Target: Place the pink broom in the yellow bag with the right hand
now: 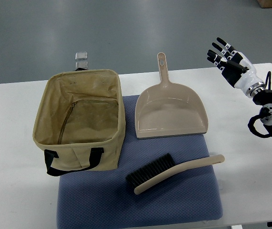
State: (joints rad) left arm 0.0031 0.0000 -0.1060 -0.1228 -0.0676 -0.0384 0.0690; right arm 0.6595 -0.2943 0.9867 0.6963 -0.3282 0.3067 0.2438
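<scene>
A white surface (16, 157) carried everything, with a blue mat (140, 205) spread over its middle; the yellow bag (81, 126) stood open on the left, its right part on the mat and the rest on the bare surface; its mouth gaped upward, a zip ran down the inside of the lining, and a black strap (74, 164) hung along its near side; just behind the bag, at the far edge of the surface, sat a small clear clip or buckle (82, 59), too small to make out properly.

To the right of the bag lay a dustpan (170, 112), beige-pink, flat on the mat with its handle pointing away toward the far edge and its wide lip facing the near side; it sat close beside the bag without touching it.

In front of the dustpan lay the broom (174, 173), flat on the mat, well outside the bag; its dark bristles pointed toward the left, near the bag's front corner, and its pale handle slanted up to the right, ending near the mat's right edge.

At the far right, the right robot hand (226, 56) hung above the back corner of the surface, fingers spread and holding nothing, well apart from the broom; its arm came in from the right edge with black cabling (264, 119) looped below the wrist.
</scene>
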